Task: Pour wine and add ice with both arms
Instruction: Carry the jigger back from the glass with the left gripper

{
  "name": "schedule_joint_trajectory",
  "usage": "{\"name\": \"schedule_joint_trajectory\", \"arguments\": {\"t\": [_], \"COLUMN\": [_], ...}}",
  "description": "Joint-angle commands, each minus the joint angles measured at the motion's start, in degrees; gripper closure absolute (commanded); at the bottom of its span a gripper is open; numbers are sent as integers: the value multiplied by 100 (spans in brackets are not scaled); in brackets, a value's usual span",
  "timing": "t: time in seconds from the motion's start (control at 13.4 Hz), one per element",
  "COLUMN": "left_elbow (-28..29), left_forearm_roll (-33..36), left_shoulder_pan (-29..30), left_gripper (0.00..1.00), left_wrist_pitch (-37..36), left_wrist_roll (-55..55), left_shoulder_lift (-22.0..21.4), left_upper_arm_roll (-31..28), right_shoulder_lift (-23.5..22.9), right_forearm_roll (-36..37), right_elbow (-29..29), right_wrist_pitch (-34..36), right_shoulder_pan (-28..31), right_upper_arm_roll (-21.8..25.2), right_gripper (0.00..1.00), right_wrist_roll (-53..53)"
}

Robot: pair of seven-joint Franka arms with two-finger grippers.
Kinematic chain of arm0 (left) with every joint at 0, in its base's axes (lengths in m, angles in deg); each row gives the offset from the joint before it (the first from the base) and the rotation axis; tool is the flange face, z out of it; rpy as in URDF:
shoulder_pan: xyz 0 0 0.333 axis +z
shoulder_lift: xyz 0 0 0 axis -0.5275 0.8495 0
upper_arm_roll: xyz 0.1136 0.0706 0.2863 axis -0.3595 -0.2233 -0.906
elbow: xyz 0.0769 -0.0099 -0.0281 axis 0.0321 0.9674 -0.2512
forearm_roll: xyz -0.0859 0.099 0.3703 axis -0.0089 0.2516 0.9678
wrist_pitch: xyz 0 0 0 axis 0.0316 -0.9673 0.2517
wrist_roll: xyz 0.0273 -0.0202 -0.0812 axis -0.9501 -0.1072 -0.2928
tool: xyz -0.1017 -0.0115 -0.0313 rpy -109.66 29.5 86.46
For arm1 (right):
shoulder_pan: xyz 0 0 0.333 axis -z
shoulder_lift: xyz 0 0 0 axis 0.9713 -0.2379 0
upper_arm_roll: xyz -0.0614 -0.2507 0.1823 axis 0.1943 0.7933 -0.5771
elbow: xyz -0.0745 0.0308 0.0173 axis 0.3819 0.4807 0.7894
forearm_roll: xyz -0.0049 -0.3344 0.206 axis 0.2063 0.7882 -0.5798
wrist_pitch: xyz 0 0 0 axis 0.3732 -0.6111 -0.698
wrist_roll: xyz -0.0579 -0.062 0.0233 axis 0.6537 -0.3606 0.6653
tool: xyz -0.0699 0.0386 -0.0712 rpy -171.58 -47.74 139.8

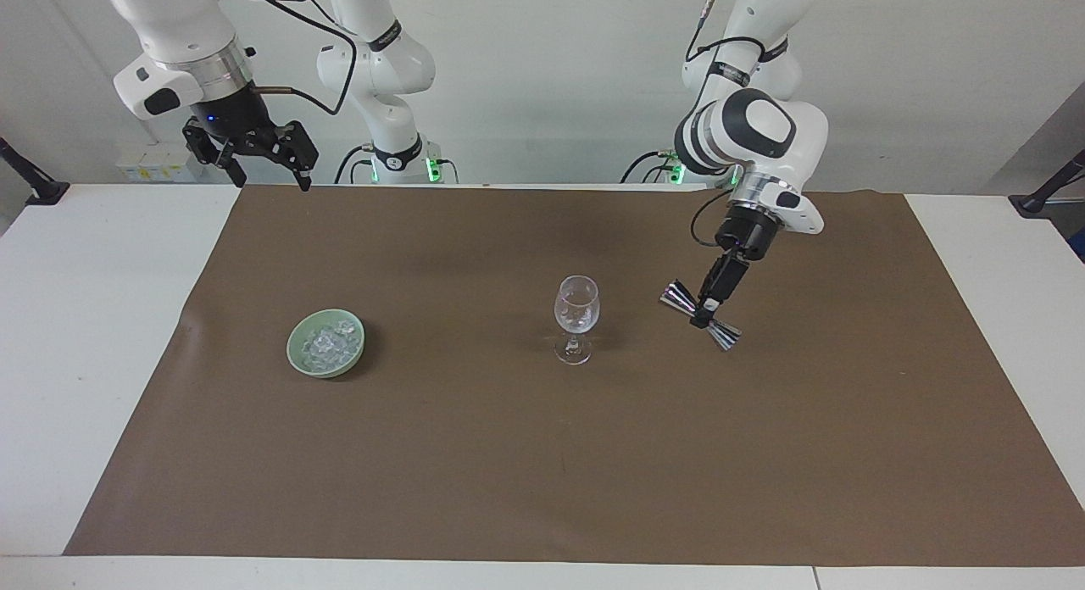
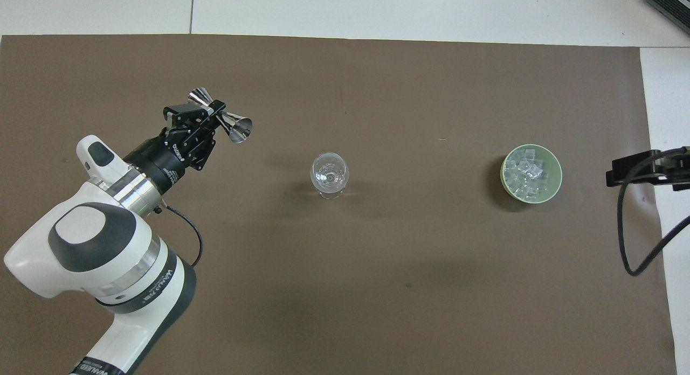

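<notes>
A clear stemmed wine glass stands upright mid-mat. My left gripper is shut on the waist of a steel double-cone jigger, held tilted above the mat, beside the glass toward the left arm's end. Clear ice chunks fill a pale green bowl toward the right arm's end. My right gripper hangs open and high over the mat's edge, nothing between its fingers.
A brown mat covers most of the white table. The right arm's black cable loops over the mat's edge near the bowl.
</notes>
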Motion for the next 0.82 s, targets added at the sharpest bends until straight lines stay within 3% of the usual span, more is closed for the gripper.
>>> {"name": "schedule_joint_trajectory", "arguments": {"t": [0.0,0.37,0.75], "left_elbow": [814,1368,1650], "left_forearm_roll": [-59,-50,-15], "left_shoulder_pan": [499,1140,1808], "left_gripper": [100,100,100], "left_wrist_pitch": [-612,-1165,-1746], "left_wrist_roll": [-393,-1026,-1588], "left_shoulder_lift": [-615,-880,-871], "left_upper_arm_roll": [15,-38,-64], "right_shoulder_lift": [79,0,148], "right_forearm_roll": [-139,-148,-148], "right_elbow": [-157,-139,-552], "right_wrist_pitch": [-236,-341,-605], "right_shoulder_pan": [-160,-196,-249], "right_upper_arm_roll": [116,222,222], "right_gripper": [0,0,0], "right_wrist_roll": [-131,-105,44]}}
